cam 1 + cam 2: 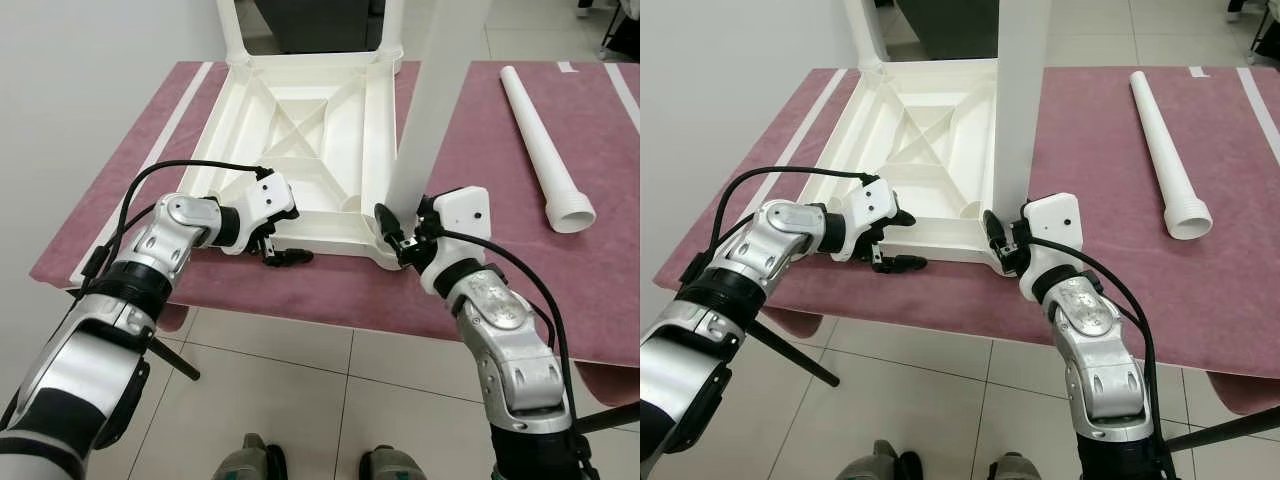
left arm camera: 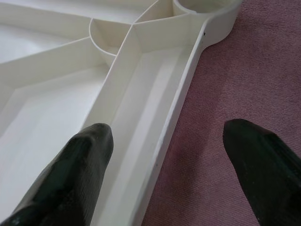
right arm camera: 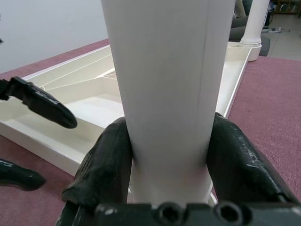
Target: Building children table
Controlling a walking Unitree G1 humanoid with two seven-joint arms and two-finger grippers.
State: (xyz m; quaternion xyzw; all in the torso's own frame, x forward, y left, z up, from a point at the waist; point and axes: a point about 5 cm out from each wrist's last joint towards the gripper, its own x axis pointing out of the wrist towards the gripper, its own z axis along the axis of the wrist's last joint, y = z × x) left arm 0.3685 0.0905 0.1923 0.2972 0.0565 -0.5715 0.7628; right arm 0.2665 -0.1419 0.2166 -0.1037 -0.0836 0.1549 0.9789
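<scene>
In the middle of the frame you see the white tabletop (image 1: 300, 150) lying upside down on the maroon bench (image 1: 480, 270). Your right tool (image 1: 400, 235) is clenched around the upright leg (image 1: 425, 120) at the near right corner. Your left tool (image 1: 278, 248) stands released, its fingers (image 2: 84, 155) astride the near rim. A loose leg (image 1: 545, 150) lies at the upper right.

This looks like an indoor room with a hard floor, perhaps a home or a test space; the pictures do not settle which. Large pale floor tiles (image 1: 290, 390) with dark grout fill the lower part of the frame, and a plain light wall (image 1: 80, 90) runs up the left side. A maroon mat (image 1: 300, 285) with white edge stripes lies across the middle, and dark furniture (image 1: 320, 25) stands at the top centre.
</scene>
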